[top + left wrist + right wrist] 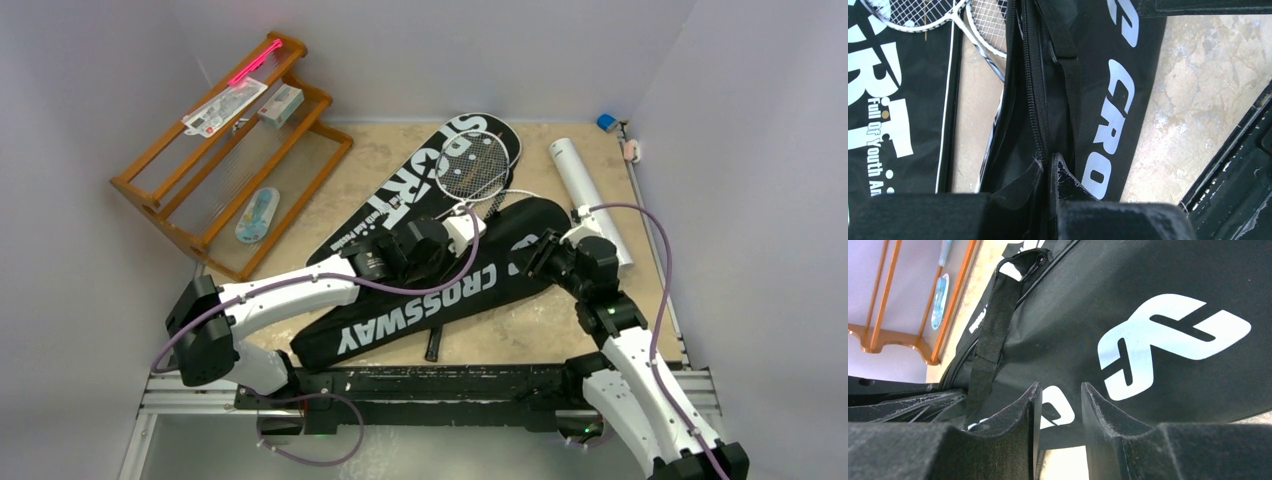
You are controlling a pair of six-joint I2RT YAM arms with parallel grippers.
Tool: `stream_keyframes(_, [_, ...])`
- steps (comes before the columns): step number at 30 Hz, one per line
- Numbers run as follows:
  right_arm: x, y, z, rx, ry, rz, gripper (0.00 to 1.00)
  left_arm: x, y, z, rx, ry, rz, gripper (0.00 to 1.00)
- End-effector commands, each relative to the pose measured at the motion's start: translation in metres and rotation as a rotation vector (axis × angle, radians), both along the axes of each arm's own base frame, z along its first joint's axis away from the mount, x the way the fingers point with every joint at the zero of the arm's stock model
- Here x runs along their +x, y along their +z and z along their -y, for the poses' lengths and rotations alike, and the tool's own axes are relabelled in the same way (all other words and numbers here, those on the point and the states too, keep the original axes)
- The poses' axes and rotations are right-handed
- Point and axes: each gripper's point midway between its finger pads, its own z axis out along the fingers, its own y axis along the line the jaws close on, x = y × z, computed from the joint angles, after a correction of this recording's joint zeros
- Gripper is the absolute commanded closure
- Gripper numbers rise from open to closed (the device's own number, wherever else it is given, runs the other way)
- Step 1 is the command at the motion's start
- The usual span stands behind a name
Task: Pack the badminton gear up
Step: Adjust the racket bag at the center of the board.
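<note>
Beige tabletop (520, 330) carries CROSSWAY cover (440, 300); left gripper (1047, 167) pinches its zipper edge, right gripper (1060, 390) stands slightly spread.

White arms (300, 290), black joints (205, 345), purple cables (664, 270)

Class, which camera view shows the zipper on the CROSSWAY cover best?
Left wrist: the zipper runs close up, teeth visible. Right wrist shows only a short stretch beside the strap. Top view: too small to make out.
</note>
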Motion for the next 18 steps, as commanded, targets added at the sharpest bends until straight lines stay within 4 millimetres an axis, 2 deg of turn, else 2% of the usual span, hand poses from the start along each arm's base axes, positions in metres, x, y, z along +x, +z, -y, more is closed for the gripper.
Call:
stream_keyframes(1, [0.007, 0.016, -0.01, 0.042, 0.034, 0.044, 0.63, 0.005, 0.011, 0.001, -0.033, 0.0, 0.059, 1.0])
stream_keyframes(6, [0.02, 0.038, -0.011, 0.063, 0.007, 0.043, 0.64, 0.005, 0.016, 0.0, -0.052, 0.0, 0.079, 1.0])
stream_keyframes(13, [0.047, 0.054, -0.007, 0.053, -0.07, 0.006, 0.67, 0.003, 0.017, 0.0, -0.053, -0.013, 0.095, 1.0])
stream_keyframes(18, [0.059, 0.048, -0.008, 0.066, -0.112, -0.079, 0.69, 0.002, 0.018, 0.0, -0.052, -0.019, 0.094, 1.0])
